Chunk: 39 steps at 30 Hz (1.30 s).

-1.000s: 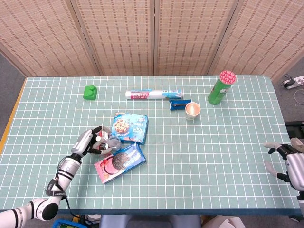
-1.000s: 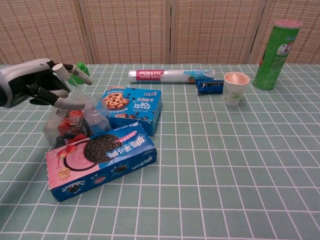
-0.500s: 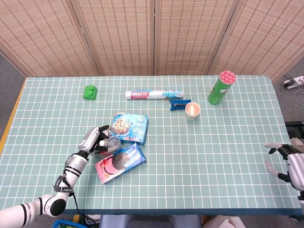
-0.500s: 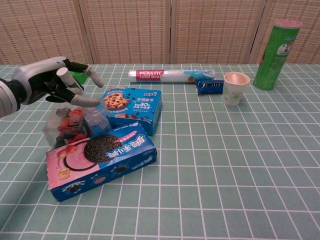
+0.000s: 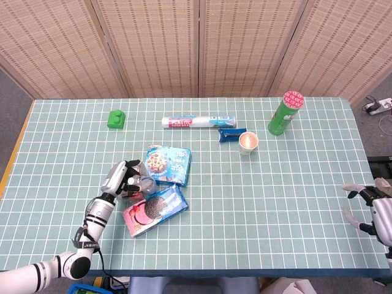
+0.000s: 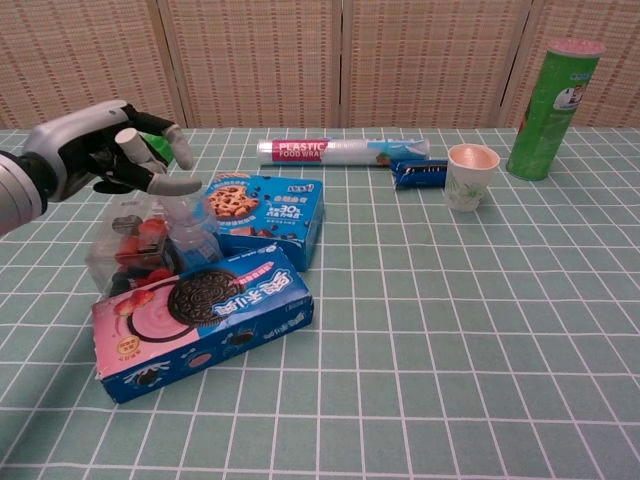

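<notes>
Your left hand closes its fingers around the top of the clear bottle beside the Oreo box; behind it lies a roll labelled "PLASTIC FOOD WRAP".

A lab-like test setup: a gridded green table before woven folding screens.

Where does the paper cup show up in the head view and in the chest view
Head view: the paper cup stands right of centre, toward the table's far side.
Chest view: the paper cup stands upper right of centre.
Shared landmark: the small blue packet lies beside it, on its left.
</notes>
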Each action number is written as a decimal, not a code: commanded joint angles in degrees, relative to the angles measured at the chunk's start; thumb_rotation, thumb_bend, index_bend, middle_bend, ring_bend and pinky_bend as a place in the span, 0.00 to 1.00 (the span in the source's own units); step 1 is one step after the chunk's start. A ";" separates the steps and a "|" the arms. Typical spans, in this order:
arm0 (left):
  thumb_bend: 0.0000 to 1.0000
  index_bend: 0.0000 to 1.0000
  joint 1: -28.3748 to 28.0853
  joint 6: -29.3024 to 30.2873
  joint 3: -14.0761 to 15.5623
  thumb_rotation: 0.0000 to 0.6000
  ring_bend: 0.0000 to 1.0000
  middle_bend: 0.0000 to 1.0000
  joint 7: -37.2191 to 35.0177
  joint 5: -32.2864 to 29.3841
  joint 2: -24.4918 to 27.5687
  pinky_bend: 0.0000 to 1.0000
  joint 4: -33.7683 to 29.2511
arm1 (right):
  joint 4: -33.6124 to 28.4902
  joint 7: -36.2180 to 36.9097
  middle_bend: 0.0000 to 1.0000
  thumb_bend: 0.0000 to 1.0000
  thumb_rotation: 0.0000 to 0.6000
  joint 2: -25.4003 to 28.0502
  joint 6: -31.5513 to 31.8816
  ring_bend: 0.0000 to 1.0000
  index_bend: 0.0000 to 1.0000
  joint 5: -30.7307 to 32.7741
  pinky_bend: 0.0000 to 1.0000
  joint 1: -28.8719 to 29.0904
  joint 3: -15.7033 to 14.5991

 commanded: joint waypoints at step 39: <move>0.36 0.86 1.42 6.58 -6.21 1.00 1.00 1.00 5.05 -2.29 11.68 1.00 -19.25 | -0.03 -0.51 0.46 0.28 1.00 -0.22 -0.63 0.36 0.33 -0.27 0.51 0.27 -0.23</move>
